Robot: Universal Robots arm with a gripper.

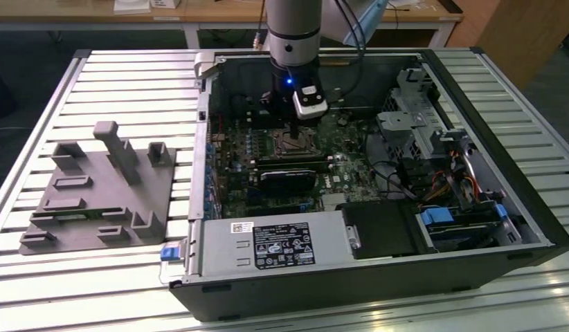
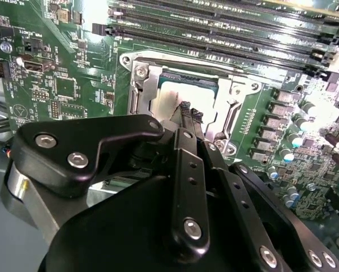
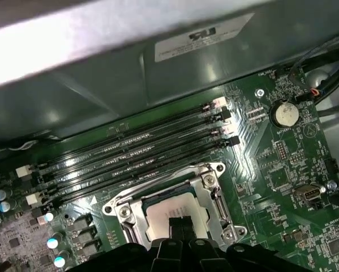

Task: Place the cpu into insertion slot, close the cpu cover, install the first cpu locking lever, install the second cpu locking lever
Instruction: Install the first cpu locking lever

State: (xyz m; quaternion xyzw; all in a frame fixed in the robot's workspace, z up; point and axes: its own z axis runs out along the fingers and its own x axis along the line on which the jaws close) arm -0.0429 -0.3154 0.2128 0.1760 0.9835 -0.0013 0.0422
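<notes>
One arm (image 1: 294, 41) reached straight down into the open computer case (image 1: 534, 228) in the exterior view, its gripper (image 1: 290, 133) low over the insertion slot (image 1: 294, 146) on the green motherboard (image 1: 358, 166) — a grey fixture block (image 1: 100, 194) sat well apart on the table (image 1: 127, 83), toward the exterior view's left. In the second wrist view the fingers (image 2: 184, 107) stood narrow, nearly together with nothing between them, tips on or just above the pale face of the cpu (image 2: 170, 93), which lay flat in the slot directly beneath the tool. The cpu cover (image 2: 141, 90) seemed to lie down around it as a silvery frame. In the first wrist view that frame (image 3: 129, 214) ringed the cpu (image 3: 169, 208), with the long memory slots (image 3: 135, 153) running just beside it — whether any lever was latched could not be told
</notes>
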